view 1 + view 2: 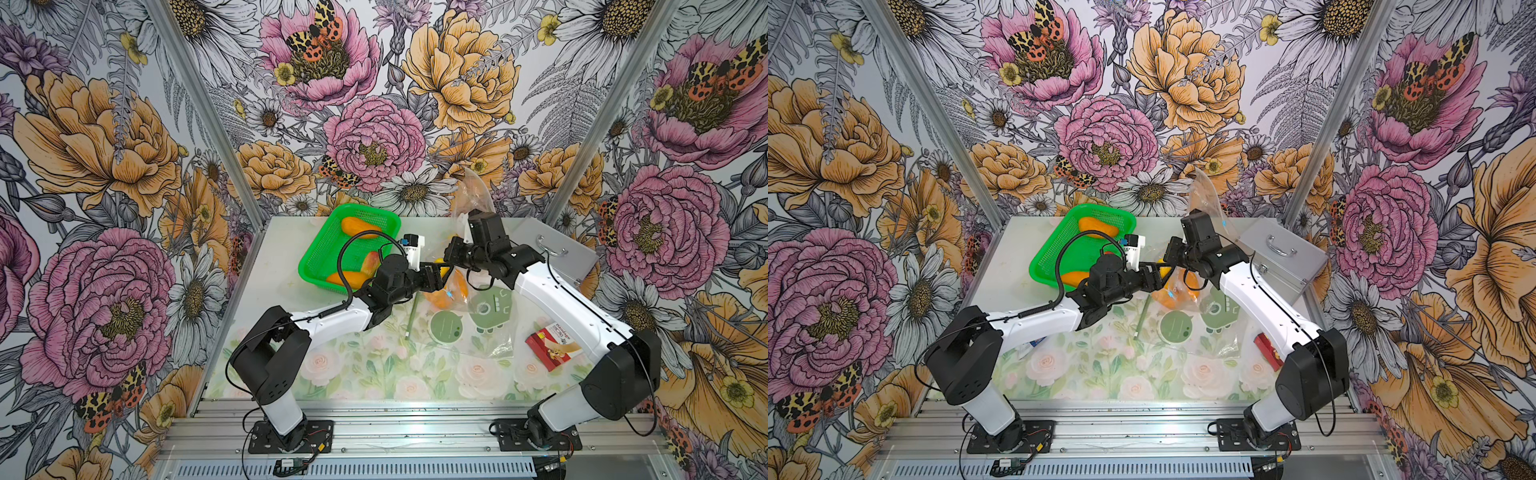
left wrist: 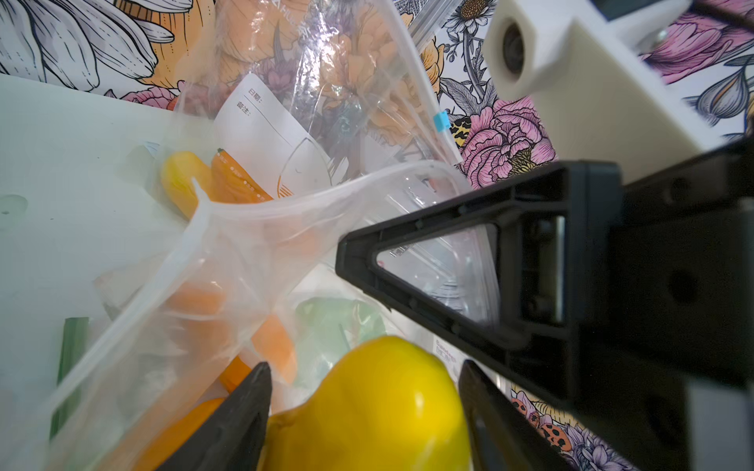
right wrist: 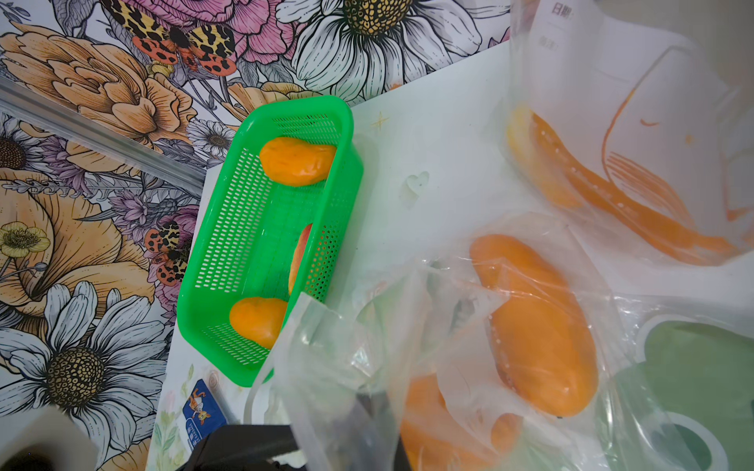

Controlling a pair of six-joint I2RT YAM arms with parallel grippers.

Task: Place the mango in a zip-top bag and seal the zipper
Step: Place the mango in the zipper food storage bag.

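Left gripper (image 2: 363,369): jaws wide either side of the yellow mango (image 2: 379,416), can't tell if they pinch it; mango sits at the zip-top bag (image 2: 228,261) mouth, mid-table toward the far edge, beside the green basket (image 1: 307,259); right gripper (image 1: 449,255) is clamped on the bag rim; hold that rim high, push the mango past the zipper, back out straight.

Mangoes (image 1: 360,227) lie in the basket (image 1: 318,253). Just right of the basket lies the zip-top bag (image 1: 455,289), seemingly with more fruit inside. Farther right stands the case (image 1: 557,249). Before the basket and to its right lie a stick (image 1: 411,316), then a box (image 1: 548,343).
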